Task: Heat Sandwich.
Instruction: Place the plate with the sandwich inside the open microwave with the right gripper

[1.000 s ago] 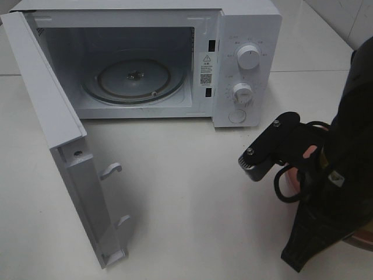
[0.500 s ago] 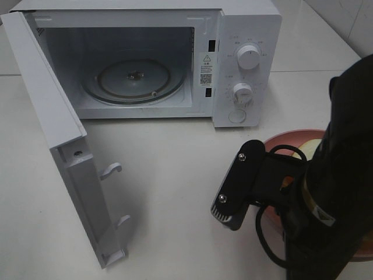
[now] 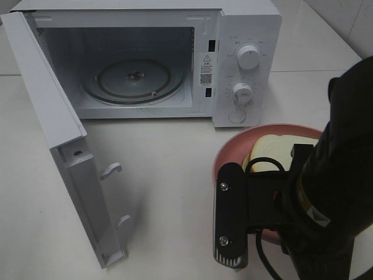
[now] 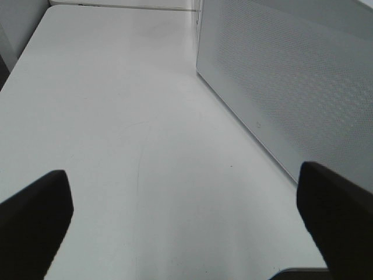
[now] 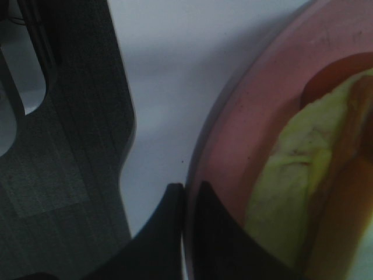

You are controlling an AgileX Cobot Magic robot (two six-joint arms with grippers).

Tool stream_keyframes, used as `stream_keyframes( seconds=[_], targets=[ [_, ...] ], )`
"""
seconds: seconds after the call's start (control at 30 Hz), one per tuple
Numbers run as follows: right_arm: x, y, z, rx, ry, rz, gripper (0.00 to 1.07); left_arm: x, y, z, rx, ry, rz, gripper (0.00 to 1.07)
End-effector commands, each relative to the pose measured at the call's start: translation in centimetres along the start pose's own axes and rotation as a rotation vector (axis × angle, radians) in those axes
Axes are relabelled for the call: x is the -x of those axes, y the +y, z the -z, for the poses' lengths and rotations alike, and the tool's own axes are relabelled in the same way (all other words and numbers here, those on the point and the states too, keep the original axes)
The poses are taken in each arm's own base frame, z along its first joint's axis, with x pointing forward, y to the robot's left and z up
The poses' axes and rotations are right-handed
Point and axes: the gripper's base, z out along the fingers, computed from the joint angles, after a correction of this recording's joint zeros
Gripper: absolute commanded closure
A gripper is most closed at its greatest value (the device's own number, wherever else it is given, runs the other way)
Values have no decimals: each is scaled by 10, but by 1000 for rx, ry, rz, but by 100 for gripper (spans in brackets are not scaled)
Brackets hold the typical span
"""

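Inventory, largest item first.

1. Tabletop [image 3: 175,192]: white and glossy; it carries the items below.
2. Microwave [image 3: 245,23]: white, at the far side of the tabletop, with its cavity open to the front.
3. Microwave door [image 3: 52,122]: swung fully out on its left hinge, its inner face with two latch hooks turned toward the middle of the tabletop.
4. My right arm [image 3: 344,192]: black, in the near right corner of the high view, covering part of the plate.
5. Pink plate [image 3: 233,149]: round, in front of the microwave's control panel and well outside the cavity. I cannot tell whether it rests on the tabletop or is lifted off it.
6. Glass turntable [image 3: 134,79]: round, lying bare on the cavity floor.
7. Sandwich [image 3: 280,149]: a pale yellowish slice lying on the pink plate, its near part hidden behind my right arm. The right wrist view shows its yellow edge just inside the plate's rim.
8. Control panel: upper dial [image 3: 249,57], lower dial [image 3: 242,92] and a round button [image 3: 237,116] below them.
9. My right gripper [image 5: 185,192]: jaws pressed together, pinching the rim of the pink plate.
10. My left gripper [image 4: 186,221]: jaws spread wide with nothing between them, over bare tabletop beside a white panel with a fine dot pattern [image 4: 291,76].
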Motion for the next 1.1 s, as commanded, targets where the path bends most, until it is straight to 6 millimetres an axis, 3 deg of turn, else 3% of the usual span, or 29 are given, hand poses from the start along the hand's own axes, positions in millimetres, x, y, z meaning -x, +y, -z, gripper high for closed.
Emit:
stream_keyframes(
  seconds=[0.03,0.2,0.47,1.1],
  targets=[
    [2,-2,2,-33,-38,130,107,-1,0,3,1,-36,5,7],
    [3,-2,2,-40,-42,220,107,-1,0,3,1,-36,5,7],
    [11,-1,2,-24,-134,219,107,-1,0,3,1,-36,5,7],
    [-6,-39,-10,-9,-230,568,107,-1,0,3,1,-36,5,7]
  ],
)
